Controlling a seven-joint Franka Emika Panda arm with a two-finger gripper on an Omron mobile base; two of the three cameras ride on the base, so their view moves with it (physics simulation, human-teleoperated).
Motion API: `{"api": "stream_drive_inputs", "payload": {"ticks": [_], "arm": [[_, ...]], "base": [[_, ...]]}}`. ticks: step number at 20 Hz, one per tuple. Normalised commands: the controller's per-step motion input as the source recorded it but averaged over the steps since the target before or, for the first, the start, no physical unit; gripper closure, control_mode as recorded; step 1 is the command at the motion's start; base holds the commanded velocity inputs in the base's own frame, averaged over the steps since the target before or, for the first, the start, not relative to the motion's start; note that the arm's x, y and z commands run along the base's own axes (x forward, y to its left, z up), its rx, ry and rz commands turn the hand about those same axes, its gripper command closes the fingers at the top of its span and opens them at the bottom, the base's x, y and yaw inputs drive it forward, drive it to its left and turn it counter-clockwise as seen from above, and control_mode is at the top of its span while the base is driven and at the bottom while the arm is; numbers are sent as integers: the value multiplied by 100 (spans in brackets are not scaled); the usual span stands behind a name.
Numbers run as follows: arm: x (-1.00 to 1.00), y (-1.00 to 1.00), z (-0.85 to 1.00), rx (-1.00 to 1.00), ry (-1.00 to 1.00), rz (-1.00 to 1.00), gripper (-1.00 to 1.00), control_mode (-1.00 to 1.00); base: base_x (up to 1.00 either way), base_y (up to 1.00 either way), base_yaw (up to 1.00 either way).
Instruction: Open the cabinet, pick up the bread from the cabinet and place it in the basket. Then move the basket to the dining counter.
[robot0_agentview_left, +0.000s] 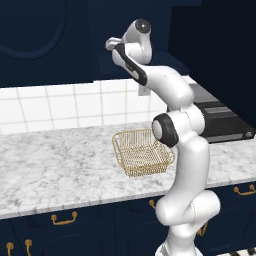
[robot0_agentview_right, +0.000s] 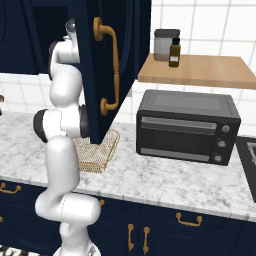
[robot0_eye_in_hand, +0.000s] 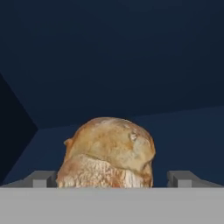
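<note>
Golden-brown crusty bread (robot0_eye_in_hand: 107, 153) sitting on the dark navy cabinet (robot0_agentview_right: 112, 60) floor, cabinet door swung open with long brass handle, gold wire-mesh basket (robot0_agentview_left: 142, 151) upright on the marble counter (robot0_agentview_left: 55, 162) below

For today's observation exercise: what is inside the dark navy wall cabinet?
A small golden-brown bread roll sits on the dark navy wall cabinet's floor, between the open tool's fingertips. The roll's underside is hidden.

A white tiled wall (robot0_agentview_left: 50, 105) runs behind a grey-veined marble worktop (robot0_agentview_left: 55, 170). Below it sit navy drawers (robot0_agentview_right: 200, 227) with curved brass pulls (robot0_agentview_left: 64, 218). To the right, a black toaster oven (robot0_agentview_right: 187, 127) stands on the worktop, beneath a wooden shelf (robot0_agentview_right: 200, 72) carrying a grey canister (robot0_agentview_right: 162, 45) and a brown bottle (robot0_agentview_right: 174, 52).
</note>
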Motion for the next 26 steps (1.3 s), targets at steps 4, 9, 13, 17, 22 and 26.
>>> {"api": "stream_drive_inputs", "payload": {"ticks": [4, 9, 13, 17, 22, 26], "arm": [[41, 9, -7, 0, 0, 0, -100, -100], [45, 13, -29, 0, 7, 0, 100, -100], [27, 1, -66, 0, 9, 0, 100, -100], [4, 0, -60, 0, 6, 0, 100, -100], [-53, 0, -44, 1, -5, 1, 100, -100], [-48, 0, -49, 4, -24, 5, 100, -100]], "base": [[0, 0, 0], [0, 0, 0], [0, 0, 0], [0, 0, 0], [0, 0, 0], [0, 0, 0]]}}
